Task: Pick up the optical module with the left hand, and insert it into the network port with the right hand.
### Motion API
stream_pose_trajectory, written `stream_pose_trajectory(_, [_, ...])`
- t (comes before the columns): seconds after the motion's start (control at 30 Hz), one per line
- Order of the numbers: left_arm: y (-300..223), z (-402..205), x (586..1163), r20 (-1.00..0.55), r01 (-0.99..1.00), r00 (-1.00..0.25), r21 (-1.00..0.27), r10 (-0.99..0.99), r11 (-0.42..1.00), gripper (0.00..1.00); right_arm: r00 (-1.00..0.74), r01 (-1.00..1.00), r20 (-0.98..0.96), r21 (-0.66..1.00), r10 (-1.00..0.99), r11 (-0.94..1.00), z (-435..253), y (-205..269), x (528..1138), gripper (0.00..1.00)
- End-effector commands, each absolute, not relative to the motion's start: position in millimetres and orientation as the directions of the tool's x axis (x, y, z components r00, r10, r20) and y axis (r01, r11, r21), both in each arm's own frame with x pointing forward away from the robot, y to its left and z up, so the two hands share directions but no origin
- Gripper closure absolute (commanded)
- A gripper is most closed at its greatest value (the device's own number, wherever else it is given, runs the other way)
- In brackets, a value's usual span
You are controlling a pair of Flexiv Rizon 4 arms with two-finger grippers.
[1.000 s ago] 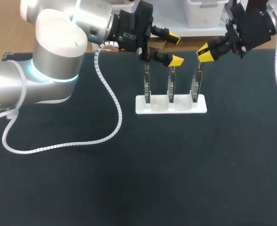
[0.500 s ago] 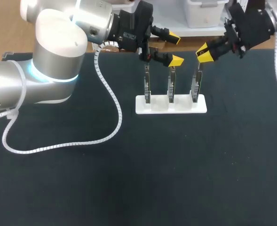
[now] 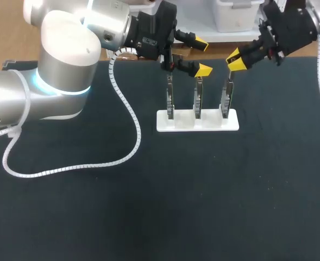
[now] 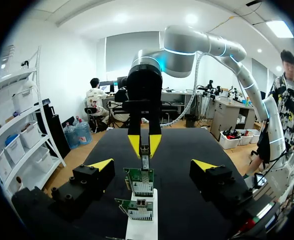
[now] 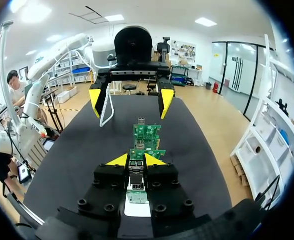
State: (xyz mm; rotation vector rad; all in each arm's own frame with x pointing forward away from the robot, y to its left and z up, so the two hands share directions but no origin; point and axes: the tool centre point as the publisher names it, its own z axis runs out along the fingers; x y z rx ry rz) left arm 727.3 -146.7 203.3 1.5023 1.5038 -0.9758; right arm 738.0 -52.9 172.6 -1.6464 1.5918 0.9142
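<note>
Two robot arms work over a black table (image 3: 149, 217). A white holder (image 3: 233, 124) stands on it and carries three upright circuit boards in a row.

The right gripper (image 3: 234, 58) comes in from the right. Its yellow tips are pressed together on a small metal piece at the top of the right-hand board (image 3: 225, 102). This piece looks like the optical module (image 5: 137, 169). No view shows where it ends and the network port begins.

The step in hand appears to be seating the module in the port. To do it well, the module should stay in line with the board and be pushed straight down its length. A sideways push could bend the board or tip the holder. The grip should stay firm until the module is home.

The left gripper (image 3: 202, 56) comes in from the left and hovers above the middle board (image 3: 198, 103) and the left-hand board (image 3: 170, 103). Its fingers are spread wide, hold nothing and touch neither board. Its wrist is turned so the fingers point along the row towards the right gripper. The right arm's wrist angles down towards the holder, facing back at the left gripper.
</note>
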Motion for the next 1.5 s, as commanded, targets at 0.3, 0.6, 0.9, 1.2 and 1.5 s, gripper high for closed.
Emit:
stream_pose_trajectory(0.3, [-147.1,203.5,726.4,-0.916,1.0,0.003,0.007,0.402,0.01,0.0,0.006,-0.999,-0.839,0.017,-0.544,-0.036,169.5,-54.8,736.6,1.0])
stream_pose_trajectory(0.6, [-147.1,203.5,726.4,-0.916,1.0,0.003,0.007,0.402,0.01,0.0,0.0,-0.999,-0.838,0.023,-0.546,-0.035,166.2,-56.8,733.7,1.0])
stream_pose_trajectory(0.9, [-147.1,203.5,726.4,-0.916,1.0,0.003,0.007,0.402,0.01,0.0,0.023,-0.999,-0.845,0.004,-0.534,-0.048,173.8,-53.0,735.0,1.0])
stream_pose_trajectory(1.2, [-147.1,203.5,726.4,-0.916,1.0,0.003,0.007,0.402,0.01,0.0,0.017,-0.998,-0.839,0.015,-0.544,-0.054,166.9,-52.2,734.7,1.0])
stream_pose_trajectory(1.5, [-147.1,203.5,726.4,-0.916,1.0,0.003,0.007,0.402,0.01,0.0,0.016,-0.999,-0.844,0.013,-0.537,-0.051,169.9,-53.4,735.3,1.0])
